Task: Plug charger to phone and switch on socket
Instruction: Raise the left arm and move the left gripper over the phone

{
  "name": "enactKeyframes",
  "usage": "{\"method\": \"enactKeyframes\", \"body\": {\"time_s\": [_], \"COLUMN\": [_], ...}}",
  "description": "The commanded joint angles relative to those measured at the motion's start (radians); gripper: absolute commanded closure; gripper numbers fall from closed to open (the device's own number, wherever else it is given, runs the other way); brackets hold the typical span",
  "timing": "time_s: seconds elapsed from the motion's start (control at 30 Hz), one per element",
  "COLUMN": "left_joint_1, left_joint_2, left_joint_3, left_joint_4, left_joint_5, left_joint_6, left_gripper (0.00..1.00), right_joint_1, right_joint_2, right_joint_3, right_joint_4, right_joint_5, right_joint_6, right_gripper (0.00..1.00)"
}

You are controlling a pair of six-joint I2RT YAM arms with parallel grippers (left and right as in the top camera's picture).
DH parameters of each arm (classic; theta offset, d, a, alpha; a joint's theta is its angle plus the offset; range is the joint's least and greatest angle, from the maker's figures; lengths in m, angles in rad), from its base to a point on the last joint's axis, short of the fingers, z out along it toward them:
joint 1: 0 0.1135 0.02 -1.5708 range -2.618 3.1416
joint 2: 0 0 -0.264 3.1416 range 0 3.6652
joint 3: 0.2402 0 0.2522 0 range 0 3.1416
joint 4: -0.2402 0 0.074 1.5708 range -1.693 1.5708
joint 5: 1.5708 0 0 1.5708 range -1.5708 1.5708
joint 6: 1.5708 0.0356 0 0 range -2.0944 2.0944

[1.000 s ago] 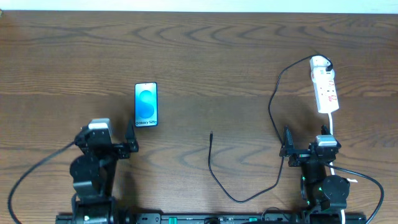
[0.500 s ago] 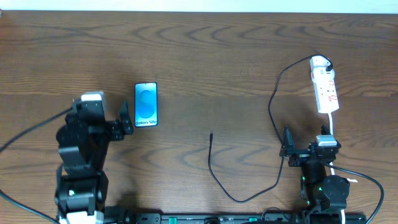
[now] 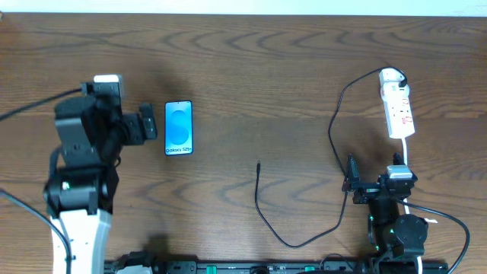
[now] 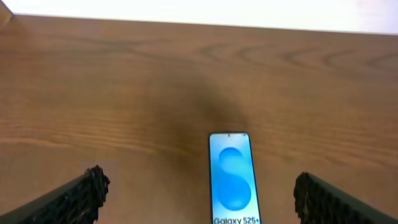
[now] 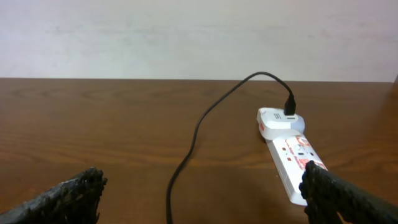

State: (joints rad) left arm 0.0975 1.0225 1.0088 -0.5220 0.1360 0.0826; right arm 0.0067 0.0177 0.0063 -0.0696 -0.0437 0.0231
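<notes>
— Currently, where does the phone [image 3: 179, 128] lie relative to the left gripper [image 4: 199, 186]?

— In the left wrist view it lies flat on the tabletop [image 3: 251, 68] at 12 to 1 o'clock ahead of the gripper, within the span of the jaws but clear of both. Long axis: 12 to 6 o'clock, lettered end toward 6. Gripper state: jaws fully apart, nothing held.

— And the right gripper [image 5: 202, 183]?

— Jaws wide apart, empty. The socket [image 3: 398, 110] lies at 12 o'clock from it, long axis 12 to 6, with the charger [image 3: 262, 205] plugged in at its 12 o'clock end. The cable loops down and across; its free plug tip [image 3: 259, 163] rests at roughly 4 o'clock from the phone, well apart from it, pointing to 12.

— Which arm takes the phone?

— Left, as a judgement: in the overhead view it is just beside the phone, while the right arm is well apart. The approach should follow the 12-to-6 axis so that the jaws span the phone's width
</notes>
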Motion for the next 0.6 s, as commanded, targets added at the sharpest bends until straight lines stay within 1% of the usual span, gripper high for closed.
{"method": "enactKeyframes", "body": {"time_s": [0.0,0.33,0.57], "left_joint_1": [0.003,0.003,-0.006], "left_joint_2": [0.051,0.243,0.380], "left_joint_3": [0.098,0.367,0.520], "left_joint_4": [-0.041,-0.230,-0.370], "left_joint_5": [0.009,0.009,0.010], "left_joint_6": [0.010,0.010,0.010], "left_gripper": [0.02,0.02,0.02], "right_joint_1": [0.007,0.007,0.007], "right_joint_2": [0.000,0.000,0.000], "right_joint_3": [-0.001,-0.001,-0.001], "right_joint_4": [-0.005,-0.005,-0.005], "right_joint_5": [0.015,0.015,0.015], "right_joint_6": [0.014,0.014,0.014], "right_gripper": [0.01,0.01,0.01]}}
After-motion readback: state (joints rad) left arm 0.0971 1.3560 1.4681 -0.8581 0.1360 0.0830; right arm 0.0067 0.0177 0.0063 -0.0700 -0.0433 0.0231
